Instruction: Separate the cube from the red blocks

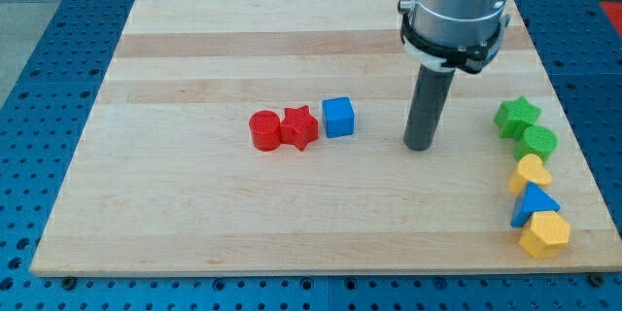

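A blue cube (338, 116) sits near the middle of the wooden board (194, 214). A red star (299, 127) lies just to its left, touching or nearly touching it. A red cylinder (263, 130) lies against the star's left side. My tip (421, 144) rests on the board to the right of the cube, with a clear gap between them.
A column of blocks lies along the board's right edge: a green star (516, 116), a green cylinder (538, 142), a yellow heart-like block (531, 171), a blue triangle (534, 203) and a yellow hexagon (544, 234). Blue perforated table surrounds the board.
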You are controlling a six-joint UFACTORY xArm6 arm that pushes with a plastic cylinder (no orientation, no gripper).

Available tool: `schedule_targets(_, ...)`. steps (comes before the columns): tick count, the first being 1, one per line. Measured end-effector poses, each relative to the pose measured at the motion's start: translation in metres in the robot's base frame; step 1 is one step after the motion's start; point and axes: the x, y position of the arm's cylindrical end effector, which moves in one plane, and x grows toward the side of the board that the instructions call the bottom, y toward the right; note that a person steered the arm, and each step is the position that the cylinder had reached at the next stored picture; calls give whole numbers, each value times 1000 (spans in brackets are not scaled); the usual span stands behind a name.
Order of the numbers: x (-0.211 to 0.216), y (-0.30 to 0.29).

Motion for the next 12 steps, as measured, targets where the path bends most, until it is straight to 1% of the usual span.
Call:
schedule_targets(3, 4, -70)
schedule_targets(5, 4, -74)
schedule_targets(7, 3, -106)
schedule_targets(9, -22, -106)
schedule_targets(10, -22, -106)
schedule_targets(12, -42, -106)
